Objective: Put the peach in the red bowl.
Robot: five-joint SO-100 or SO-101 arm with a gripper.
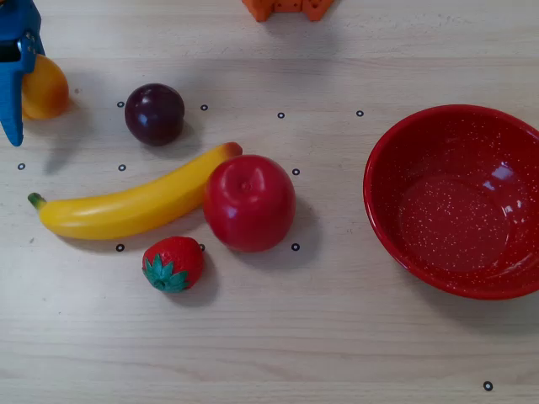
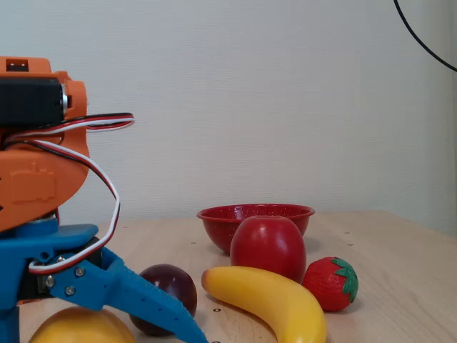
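We find the end effector (image 1: 15, 93) at the surface's top-left corner in the overhead view, a blue plastic claw with smooth moulded fingers below an orange printed body, black servo and looped red, white and black wires that the fixed view shows. One blue finger (image 2: 146, 304) slants down in front of the peach (image 1: 44, 87) in the fixed view; overhead, the fruit lies against the blue part's right side. The other finger shows in part at the fixed view's lower left edge, so we can tell that the end effector is not closed on the peach but spread open around it.

The peach is round, glossy, yellow shading to orange, and sits on the surface (image 1: 337, 337) near its left edge. Next to it, toward the centre, rests a dark purple plum (image 1: 155, 114) with a dull sheen. Below that, a long smooth yellow banana (image 1: 130, 204) with a green stem tip touches a shiny red apple (image 1: 249, 203), and a dimpled strawberry (image 1: 172, 263) with green leaves lies just beside both. The red bowl (image 1: 387, 160), glossy with fine white speckles, stands at the right edge, well apart from the peach. The surface is pale wood-grain laminate dotted with small black rings. We read no writing anywhere.
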